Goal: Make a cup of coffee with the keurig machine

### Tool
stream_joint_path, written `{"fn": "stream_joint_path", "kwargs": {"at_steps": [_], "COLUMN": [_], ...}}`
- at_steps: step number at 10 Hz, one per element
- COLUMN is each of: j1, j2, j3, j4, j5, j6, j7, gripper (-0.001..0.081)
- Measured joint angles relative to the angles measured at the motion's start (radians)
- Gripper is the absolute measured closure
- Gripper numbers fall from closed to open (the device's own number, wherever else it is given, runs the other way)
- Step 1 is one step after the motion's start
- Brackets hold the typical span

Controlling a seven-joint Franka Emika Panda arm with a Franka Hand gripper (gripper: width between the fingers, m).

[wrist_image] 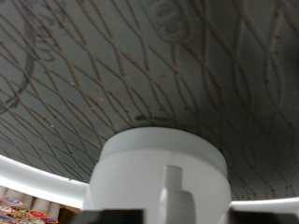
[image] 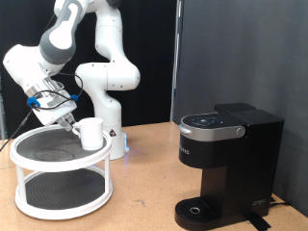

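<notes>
Hovering at the cup [image: 90,132] on the white stand [image: 60,197] — the pincer [image: 70,121], whose finger spread I cannot tell.

Only a small white logo on the keurig machine [image: 189,147] shows, too small to read.

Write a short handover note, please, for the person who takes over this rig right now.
Gripper: at the cup, on the top shelf of the white two-tier rack, at the exterior view's left. The wrist view shows the cup directly before the fingers; how far they are spread I cannot tell.
Keurig: on the table at the exterior view's right, lid down, nothing on its drip base.
Done: nothing visible yet.
Left: the cup is not at the machine; no coffee is made.
</notes>
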Motion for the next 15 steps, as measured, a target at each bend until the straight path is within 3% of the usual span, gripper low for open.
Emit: {"fn": "stream_joint_path", "kwargs": {"at_steps": [1,2,4,8,11,15], "j1": [0.0,0.0,0.0,0.0,-0.011,-0.041], "j2": [0.007,0.013,0.021,0.03,0.02,-0.056], "j3": [0.0,0.0,0.0,0.0,0.001,0.006], "j4": [0.0,0.0,-0.001,0.001,0.028,0.074], "j5": [0.011,0.015,0.018,0.018,0.014,0.011], "j6": [0.006,0.012,0.024,0.027,-0.073,-0.208], "j7": [-0.013,-0.023,-0.036,-0.042,-0.016,0.064], "gripper": [0.0687,0.0768,0.0799,0.0806,0.0806,0.0806]}}
